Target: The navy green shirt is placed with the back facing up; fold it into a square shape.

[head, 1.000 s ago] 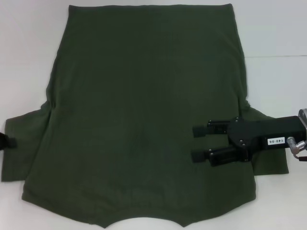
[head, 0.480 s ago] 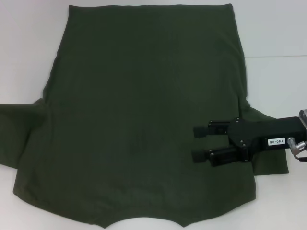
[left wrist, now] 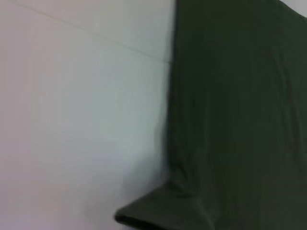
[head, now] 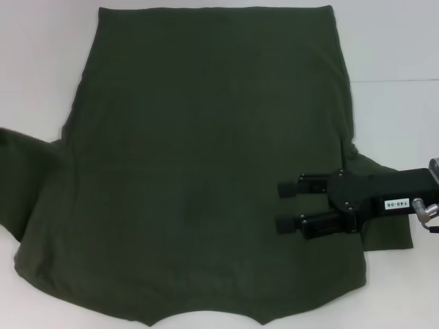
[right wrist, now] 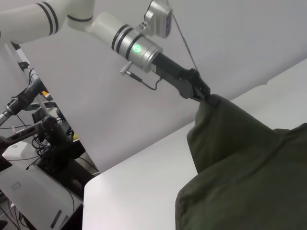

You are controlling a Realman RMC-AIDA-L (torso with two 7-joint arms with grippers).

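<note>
The navy green shirt (head: 206,157) lies spread back-up on the white table and fills most of the head view. My right gripper (head: 283,205) is open, low over the shirt's right side beside the right sleeve (head: 387,229), with nothing between its fingers. The left sleeve (head: 20,185) rises off the table at the left edge of the head view. In the right wrist view my left gripper (right wrist: 207,99) is shut on the tip of that sleeve (right wrist: 225,129) and holds it up in the air. The left wrist view shows the shirt (left wrist: 240,120) lying on the table.
Bare white table (head: 41,68) runs along both sides of the shirt, with a seam line (head: 398,80) at the right. Beyond the table's far edge, the right wrist view shows a rack of equipment (right wrist: 43,139).
My left gripper left the head view with the left sleeve, lifting it up and outward. The shirt's lower left side was dragged leftward. The right gripper stayed put.
</note>
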